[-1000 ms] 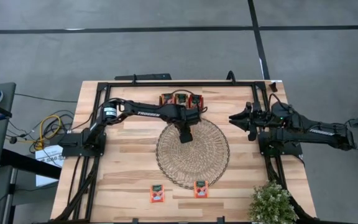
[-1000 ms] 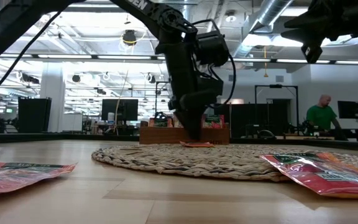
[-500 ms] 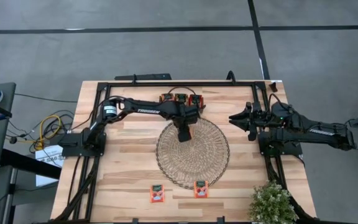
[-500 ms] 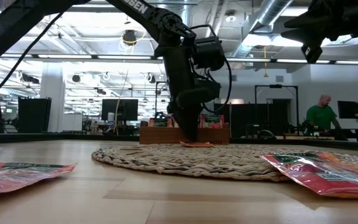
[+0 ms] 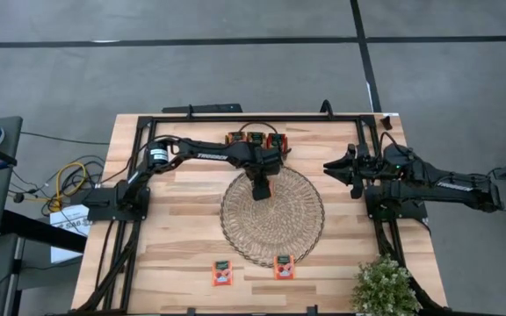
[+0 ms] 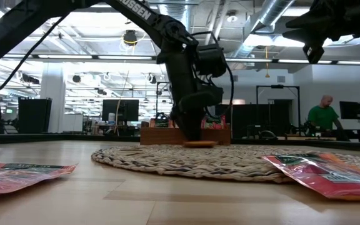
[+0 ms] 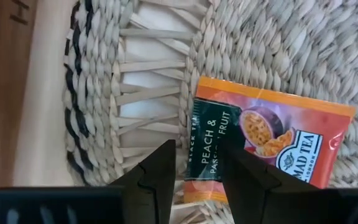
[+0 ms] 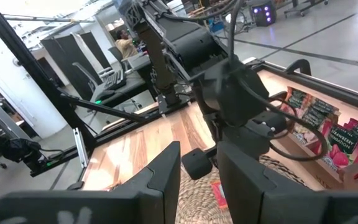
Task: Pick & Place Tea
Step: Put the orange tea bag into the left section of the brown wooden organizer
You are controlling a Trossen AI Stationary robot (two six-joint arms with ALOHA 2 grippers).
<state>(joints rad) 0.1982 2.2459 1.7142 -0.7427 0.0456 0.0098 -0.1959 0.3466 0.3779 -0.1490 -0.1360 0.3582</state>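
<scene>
Left end effector [image 7: 194, 171] low over far rim of woven mat [image 5: 272, 216], fingers parted, astride edge of peach tea packet [image 7: 269, 147] lying flat on mat; not gripped. Risk: flat packet slips on closing, or finger snags weave. Right end effector [image 5: 330, 166] parked aloft, part-open, empty. Wooden tray [image 5: 256, 140] holds upright packets. Two packets [image 5: 222, 274] on surface.

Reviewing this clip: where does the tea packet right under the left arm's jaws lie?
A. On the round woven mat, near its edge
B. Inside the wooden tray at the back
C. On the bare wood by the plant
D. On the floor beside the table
A: the left wrist view shows the orange tea packet lying flat on the woven mat, close to its dark-banded edge, just ahead of the left gripper.
</scene>
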